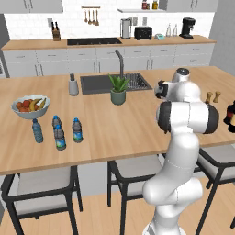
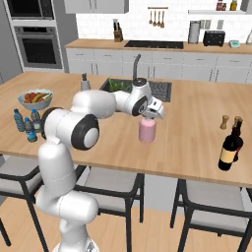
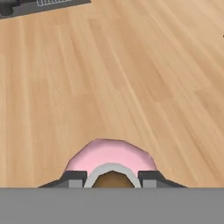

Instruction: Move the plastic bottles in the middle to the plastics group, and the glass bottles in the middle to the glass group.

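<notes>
One wooden island counter runs across the room, its top light-grained and level, with a dark sink and tall faucet set into its far side. Dark-framed stools with grey seats stand along its near edge. Behind it a second run of white cabinets carries a cooktop, knife block, kettle, toaster and coffee machine; a wall oven stands at the left end, seen in the right base view.

At the counter's left end sits a fruit bowl, and just in front of it the plastics group: a pale blue bottle and three darker water bottles with blue labels, all upright and close together. A potted plant stands by the sink, a grey dispenser to its left.

Near the counter's middle the pink bottle stands upright on the wood. The gripper is over its top with the jaws clamped on the narrow neck; the hand view looks down onto the pink shoulders with a dark fingertip pressed on either side of the grey-rimmed cap.

At the right end stand two small wooden shakers and, nearer the edge, the glass group, dark bottles with a reddish mark, well apart from the pink bottle.
</notes>
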You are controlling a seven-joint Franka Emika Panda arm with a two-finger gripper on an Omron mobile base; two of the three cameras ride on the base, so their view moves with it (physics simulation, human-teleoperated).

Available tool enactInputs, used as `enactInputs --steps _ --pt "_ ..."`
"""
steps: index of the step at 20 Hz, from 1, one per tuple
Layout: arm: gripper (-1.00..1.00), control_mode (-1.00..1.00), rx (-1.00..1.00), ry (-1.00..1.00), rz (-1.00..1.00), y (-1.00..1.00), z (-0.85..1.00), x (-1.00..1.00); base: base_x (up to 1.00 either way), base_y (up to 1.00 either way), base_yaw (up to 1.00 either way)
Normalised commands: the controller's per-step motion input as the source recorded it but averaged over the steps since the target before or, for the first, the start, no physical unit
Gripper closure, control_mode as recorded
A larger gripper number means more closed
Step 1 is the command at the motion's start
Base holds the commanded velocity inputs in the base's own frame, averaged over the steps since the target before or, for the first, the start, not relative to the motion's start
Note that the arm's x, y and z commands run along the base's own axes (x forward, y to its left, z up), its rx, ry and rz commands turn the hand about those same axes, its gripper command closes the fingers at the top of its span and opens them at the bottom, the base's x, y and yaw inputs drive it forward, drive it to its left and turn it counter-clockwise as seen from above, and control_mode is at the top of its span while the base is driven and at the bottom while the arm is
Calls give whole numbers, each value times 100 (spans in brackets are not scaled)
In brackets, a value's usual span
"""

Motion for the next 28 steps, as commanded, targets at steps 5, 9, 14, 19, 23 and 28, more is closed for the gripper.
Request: enactInputs --steps 5,9,14,19,23,28 --pt "100 -100 0 0 -23 -100 -5 -19 0 0 0" --pt "100 -100 0 1 -24 -100 -3 -31 0 0 0" --pt "100 -100 0 5 -24 -100 -6 -31 0 0 0" --pt "100 -100 0 0 -19 -83 0 -1 0 0 0" --pt "100 -100 0 0 -3 -12 0 8 0 0 0" --pt "100 -100 0 0 -2 -23 0 11 0 0 0"
